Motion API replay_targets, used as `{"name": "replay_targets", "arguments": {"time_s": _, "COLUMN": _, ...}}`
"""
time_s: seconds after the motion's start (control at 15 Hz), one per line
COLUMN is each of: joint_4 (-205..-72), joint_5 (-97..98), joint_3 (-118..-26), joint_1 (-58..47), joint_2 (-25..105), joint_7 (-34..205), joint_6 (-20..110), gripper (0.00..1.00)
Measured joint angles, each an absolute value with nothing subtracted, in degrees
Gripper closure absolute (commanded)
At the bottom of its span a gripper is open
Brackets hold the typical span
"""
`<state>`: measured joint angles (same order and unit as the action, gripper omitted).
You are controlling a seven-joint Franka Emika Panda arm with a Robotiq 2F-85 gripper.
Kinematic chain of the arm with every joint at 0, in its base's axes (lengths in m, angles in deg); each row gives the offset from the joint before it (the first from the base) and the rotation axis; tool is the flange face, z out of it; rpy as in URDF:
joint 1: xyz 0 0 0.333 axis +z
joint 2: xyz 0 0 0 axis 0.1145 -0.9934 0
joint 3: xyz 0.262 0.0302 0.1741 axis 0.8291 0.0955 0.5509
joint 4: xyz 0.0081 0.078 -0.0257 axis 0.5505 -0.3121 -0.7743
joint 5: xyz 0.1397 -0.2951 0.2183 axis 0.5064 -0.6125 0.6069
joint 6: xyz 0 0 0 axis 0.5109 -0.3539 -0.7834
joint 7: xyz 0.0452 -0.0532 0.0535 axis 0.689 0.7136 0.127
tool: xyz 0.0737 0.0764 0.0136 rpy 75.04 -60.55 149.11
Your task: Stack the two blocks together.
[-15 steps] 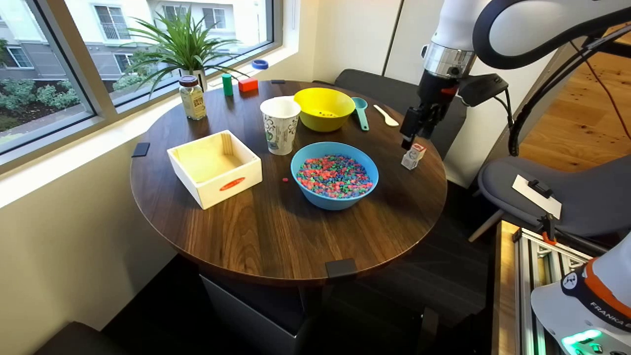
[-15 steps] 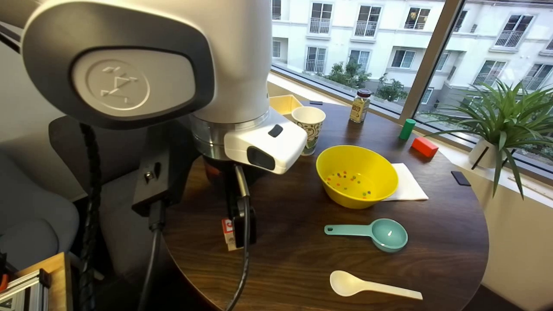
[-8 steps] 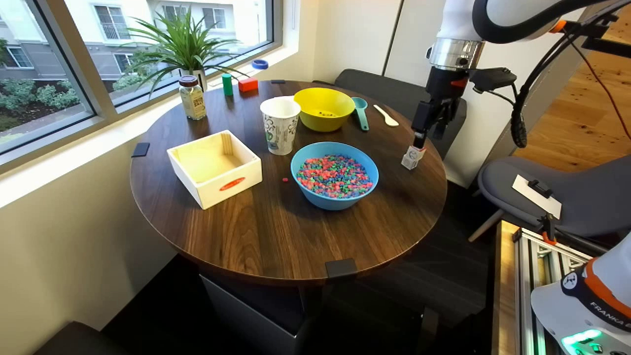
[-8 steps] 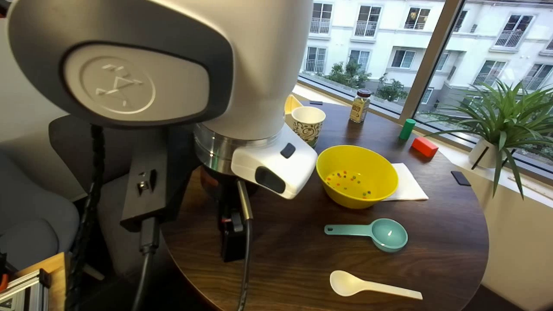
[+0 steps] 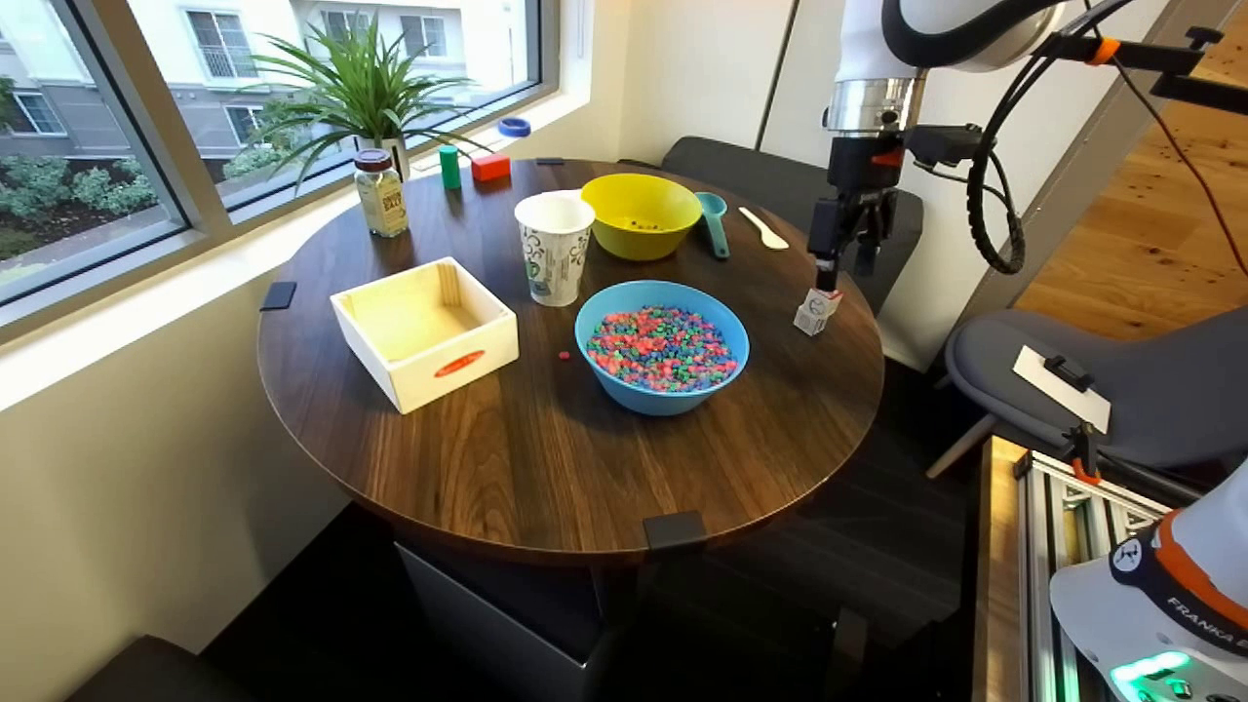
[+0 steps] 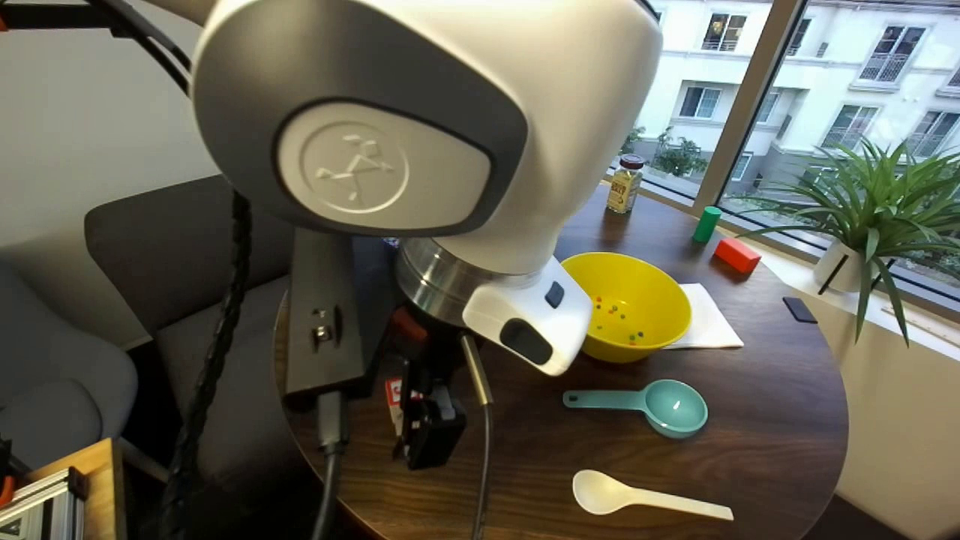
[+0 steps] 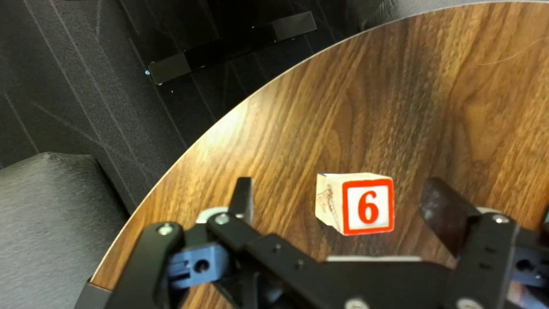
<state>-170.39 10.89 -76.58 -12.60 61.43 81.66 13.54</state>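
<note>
Two blocks (image 5: 816,311), seemingly stacked, unmoved, pincer (image 7: 341,205) spread wide, gripping nothing, arm (image 6: 375,169) shifted since a second ago

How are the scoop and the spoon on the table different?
In an exterior view, the scoop has its handle to the left, the spoon to the right. The scoop is turquoise, the spoon pale cream. The scoop has a round cup and a hole in its handle; the spoon an oval head and no visible hole. Both lie on the wooden table.

Daylit window (image 5: 210,112) above pale wall (image 5: 185,458)
</note>
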Motion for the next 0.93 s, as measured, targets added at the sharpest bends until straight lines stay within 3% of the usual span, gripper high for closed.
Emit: {"name": "replay_targets", "arguments": {"time_s": 0.93, "joint_4": -157.5, "joint_5": 18.7, "joint_3": -76.65, "joint_1": -14.58, "joint_2": 48.45, "joint_7": 77.07, "joint_6": -0.74, "gripper": 0.0}}
